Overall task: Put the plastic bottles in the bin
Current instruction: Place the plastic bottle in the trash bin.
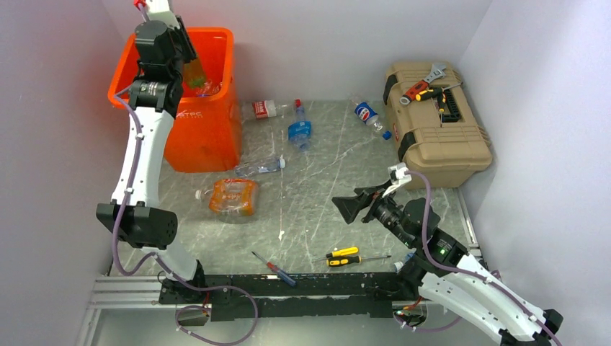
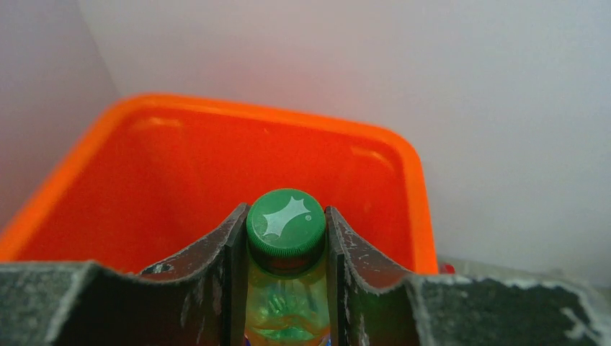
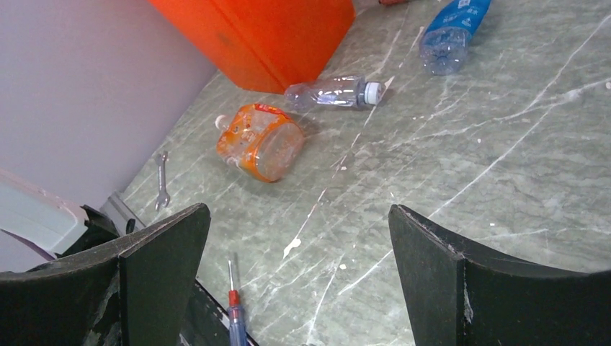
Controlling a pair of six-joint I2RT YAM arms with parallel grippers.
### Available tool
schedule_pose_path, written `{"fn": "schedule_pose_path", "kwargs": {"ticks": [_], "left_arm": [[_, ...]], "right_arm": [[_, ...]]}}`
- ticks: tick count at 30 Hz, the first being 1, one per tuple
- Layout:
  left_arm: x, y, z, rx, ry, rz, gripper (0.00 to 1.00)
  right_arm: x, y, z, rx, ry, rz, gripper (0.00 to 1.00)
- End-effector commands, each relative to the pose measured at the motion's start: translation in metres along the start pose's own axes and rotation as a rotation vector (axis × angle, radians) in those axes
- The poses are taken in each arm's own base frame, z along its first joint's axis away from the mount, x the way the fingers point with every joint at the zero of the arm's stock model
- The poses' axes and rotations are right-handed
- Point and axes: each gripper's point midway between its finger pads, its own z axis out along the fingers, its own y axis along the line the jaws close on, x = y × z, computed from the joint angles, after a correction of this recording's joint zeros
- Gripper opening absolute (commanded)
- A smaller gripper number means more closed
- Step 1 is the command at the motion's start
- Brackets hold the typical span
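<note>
My left gripper [image 2: 286, 211] is shut on the neck of a clear plastic bottle with a green cap [image 2: 286, 223]. It holds this bottle above the open mouth of the orange bin [image 2: 421, 209], and in the top view the bottle [image 1: 196, 78] shows green just inside the bin [image 1: 209, 130]. Several plastic bottles lie on the table: a red-labelled one [image 1: 265, 109], a blue-labelled one [image 1: 300, 131], a small clear one [image 1: 259, 166], a crushed orange-labelled one [image 1: 233, 197] and a blue-and-white one [image 1: 371, 117]. My right gripper [image 1: 344, 209] hangs open and empty over the table's right half, facing the orange bottle [image 3: 259, 140].
A tan toolbox [image 1: 436, 122] with tools on its lid stands at the back right. Yellow-handled screwdrivers [image 1: 344, 256] and a blue-handled screwdriver [image 3: 236, 313] lie near the front rail. A small wrench [image 3: 162, 187] lies by the left wall.
</note>
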Motion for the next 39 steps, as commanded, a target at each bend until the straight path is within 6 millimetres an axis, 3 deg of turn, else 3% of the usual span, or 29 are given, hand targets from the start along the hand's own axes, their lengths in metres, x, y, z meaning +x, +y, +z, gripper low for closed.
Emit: {"fn": "schedule_pose_path", "kwargs": {"ticks": [1,4,6,10,13,14,17,21,22,23,27,30,31,34,39], "left_arm": [[0.016,-0.031,-0.002,0.161,0.041,-0.122,0.0],[0.04,-0.045,-0.002,0.238,0.123,-0.11,0.0],[0.06,-0.04,0.002,0.209,0.192,-0.085,0.0],[0.094,-0.006,0.01,0.047,0.292,0.0,0.0],[0.102,0.02,0.01,-0.034,0.318,-0.021,0.0],[0.102,0.026,0.009,-0.045,0.315,-0.033,0.06],[0.091,0.033,0.004,-0.06,0.289,-0.043,0.5],[0.052,0.026,-0.008,-0.021,0.201,-0.083,0.87],[0.036,0.022,-0.016,0.0,0.165,-0.098,0.97],[0.019,0.016,-0.025,0.024,0.131,-0.113,0.99],[-0.047,-0.028,-0.077,0.128,-0.045,-0.052,0.99],[-0.072,-0.069,-0.122,0.238,-0.111,-0.003,0.99],[-0.072,-0.087,-0.138,0.302,-0.108,0.0,1.0],[-0.056,-0.115,-0.172,0.431,-0.056,0.017,1.0],[0.027,-0.134,-0.223,0.593,0.162,0.157,1.0]], "right_arm": [[-0.007,0.0,0.004,-0.001,-0.049,0.013,0.99],[-0.001,-0.005,0.006,0.014,-0.044,0.016,0.99],[0.001,-0.006,0.008,0.02,-0.036,0.016,0.99],[0.005,-0.011,0.011,0.049,-0.018,0.012,0.99],[0.005,-0.013,0.011,0.063,-0.013,0.009,0.99],[0.004,-0.014,0.011,0.067,-0.015,0.007,0.99],[0.0,-0.015,0.01,0.082,-0.022,-0.001,0.99],[-0.006,-0.017,0.01,0.1,-0.03,-0.013,0.99],[-0.007,-0.017,0.009,0.105,-0.032,-0.017,0.99],[-0.008,-0.017,0.009,0.107,-0.032,-0.021,0.99],[-0.014,-0.02,0.007,0.128,-0.042,-0.031,0.99],[-0.016,-0.02,0.007,0.135,-0.046,-0.033,0.99],[-0.016,-0.02,0.008,0.137,-0.046,-0.032,0.99],[-0.014,-0.022,0.01,0.152,-0.037,-0.029,0.99],[0.005,-0.027,0.022,0.182,0.068,-0.068,0.99]]}}
